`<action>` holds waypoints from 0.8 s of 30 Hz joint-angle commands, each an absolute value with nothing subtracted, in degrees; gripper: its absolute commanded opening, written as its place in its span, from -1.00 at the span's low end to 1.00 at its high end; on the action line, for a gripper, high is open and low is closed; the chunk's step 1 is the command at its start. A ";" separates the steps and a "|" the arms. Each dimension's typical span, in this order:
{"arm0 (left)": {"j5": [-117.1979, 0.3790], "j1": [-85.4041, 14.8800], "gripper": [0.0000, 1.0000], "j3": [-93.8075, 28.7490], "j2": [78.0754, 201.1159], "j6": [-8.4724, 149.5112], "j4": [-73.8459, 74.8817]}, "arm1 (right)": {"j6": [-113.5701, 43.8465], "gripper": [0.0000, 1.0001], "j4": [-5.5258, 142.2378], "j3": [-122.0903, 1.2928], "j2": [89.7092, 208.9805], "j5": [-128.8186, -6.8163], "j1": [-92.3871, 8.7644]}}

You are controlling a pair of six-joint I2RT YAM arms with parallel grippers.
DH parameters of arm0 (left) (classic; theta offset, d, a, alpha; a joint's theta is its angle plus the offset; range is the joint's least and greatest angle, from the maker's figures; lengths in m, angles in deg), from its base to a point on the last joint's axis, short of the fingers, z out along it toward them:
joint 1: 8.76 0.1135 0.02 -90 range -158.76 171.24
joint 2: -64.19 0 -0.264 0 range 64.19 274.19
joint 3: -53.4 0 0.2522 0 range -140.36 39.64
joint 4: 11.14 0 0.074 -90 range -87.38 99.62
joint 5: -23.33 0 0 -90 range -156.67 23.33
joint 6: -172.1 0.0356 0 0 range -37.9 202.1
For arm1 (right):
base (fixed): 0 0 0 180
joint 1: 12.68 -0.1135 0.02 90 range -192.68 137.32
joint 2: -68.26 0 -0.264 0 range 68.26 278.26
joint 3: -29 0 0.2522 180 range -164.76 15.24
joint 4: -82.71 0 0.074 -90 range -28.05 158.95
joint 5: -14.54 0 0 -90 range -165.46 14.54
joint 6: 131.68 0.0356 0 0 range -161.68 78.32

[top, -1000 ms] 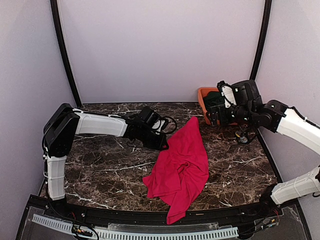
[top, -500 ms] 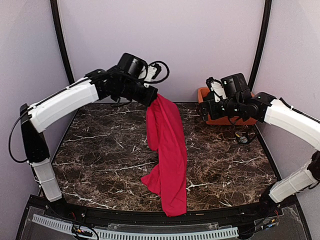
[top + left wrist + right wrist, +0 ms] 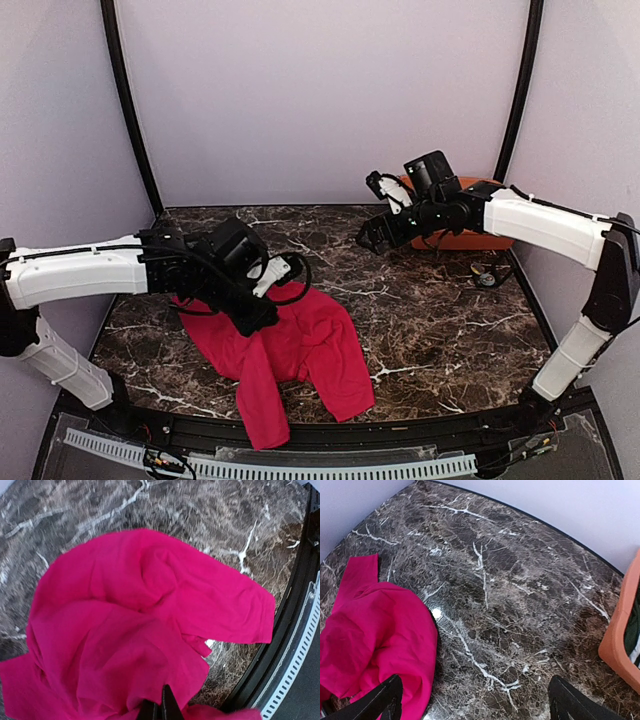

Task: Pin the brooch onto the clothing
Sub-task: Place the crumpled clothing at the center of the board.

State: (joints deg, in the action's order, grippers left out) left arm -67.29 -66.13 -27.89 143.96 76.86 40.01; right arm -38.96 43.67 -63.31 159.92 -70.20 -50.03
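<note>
Crumpled bright red short-sleeved T-shirt (image 3: 310, 345), left jaws seemingly clamping it; right jaws apart, empty; brooch lying on the table at right, pinning unstarted.

red T-shirt (image 3: 310, 345), crumpled, loosely spread, front-left of centre

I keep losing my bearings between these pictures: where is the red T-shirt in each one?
Top view: red T-shirt lower middle, crumpled at the near edge.
Left wrist view: fills most of the picture.
Right wrist view: lower left corner.
Shared landmark: dark marble table under it.
</note>
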 commanded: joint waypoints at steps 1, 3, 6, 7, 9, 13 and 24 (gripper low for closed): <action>-60.71 -67.46 -0.99 -22.58 144.55 68.49 35.55 | -41.26 0.97 45.67 -63.57 160.25 -63.93 -51.41; -57.97 -67.64 -0.99 -21.87 145.90 67.29 29.85 | -41.26 0.97 45.97 -62.95 160.02 -64.55 -51.43; -55.02 -67.82 -0.99 -22.98 149.60 67.09 27.48 | -41.92 0.97 45.42 -62.58 159.50 -66.07 -51.41; -54.47 -68.09 -0.99 -23.96 150.31 67.49 27.23 | -42.66 0.97 45.14 -62.51 159.24 -66.42 -51.35; -52.83 -68.48 -0.99 -24.90 151.87 68.03 27.04 | -43.40 0.97 44.78 -62.25 158.62 -66.62 -51.36; -49.16 -68.74 -0.68 -24.23 151.10 68.34 25.71 | -44.67 0.97 43.97 -62.11 159.20 -65.36 -51.44; -76.14 -64.17 0.96 -17.24 134.45 55.48 34.54 | -42.36 0.97 45.36 -63.40 165.10 -64.44 -52.19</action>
State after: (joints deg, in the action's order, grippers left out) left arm -62.42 -67.98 -20.54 140.31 64.86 27.42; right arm -43.41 44.00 -62.85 162.68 -64.91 -51.43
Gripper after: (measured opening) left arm 0.958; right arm 0.986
